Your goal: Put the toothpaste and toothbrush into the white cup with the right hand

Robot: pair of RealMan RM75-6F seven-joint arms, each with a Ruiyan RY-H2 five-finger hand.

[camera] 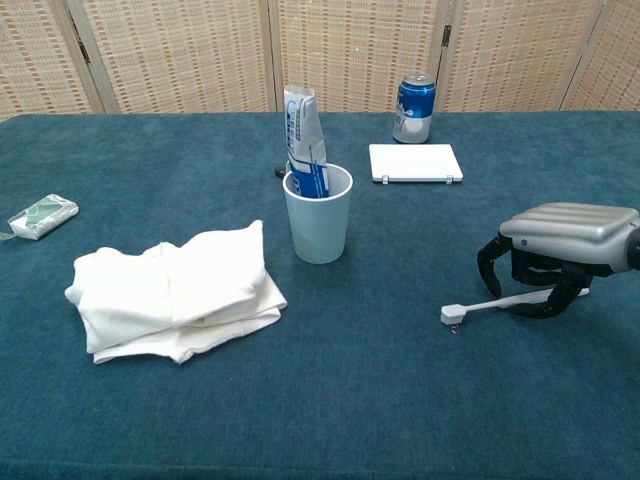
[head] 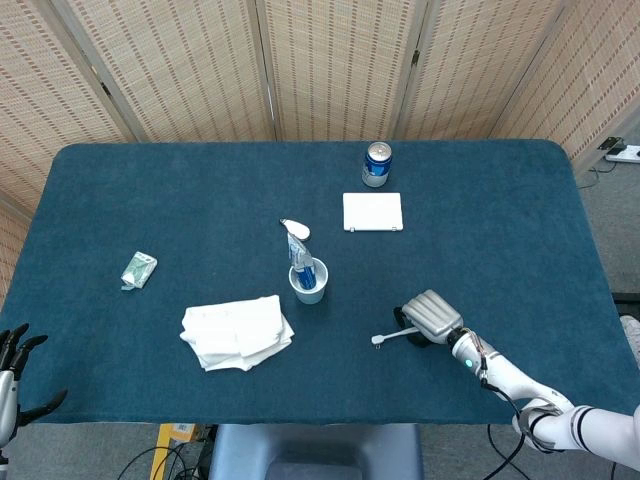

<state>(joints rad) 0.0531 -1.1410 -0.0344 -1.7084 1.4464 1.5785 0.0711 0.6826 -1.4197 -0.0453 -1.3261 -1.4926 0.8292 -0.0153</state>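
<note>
- My left hand (head: 12, 372) sits at the near left corner, over the table's edge, its fingers spread with nothing in them.
- My right hand (camera: 560, 258) is low over the near right part of the blue table (head: 200, 190), palm down, fingers curled down around the handle of the toothbrush (camera: 500, 302). Whether the fingers actually clamp the handle or only cage it, I cannot tell.
- The toothbrush lies flat on the cloth, its head pointing to my left and sticking out from under my hand.
- To the left of that lies a folded white towel (camera: 175, 291), near the front edge.
- Just beyond the towel, near the middle of the table, the white cup (camera: 318, 215) stands upright, well apart from my right hand.
- The toothpaste (camera: 303, 140) stands in the cup, its tube leaning slightly and rising above the rim.
- Far off to the left is a small green packet (camera: 41, 216).
- Behind the cup lies a small white object (head: 296, 228).
- Further back is a flat white box (camera: 415, 162), and beyond it a blue can (camera: 413, 107) standing upright.
</note>
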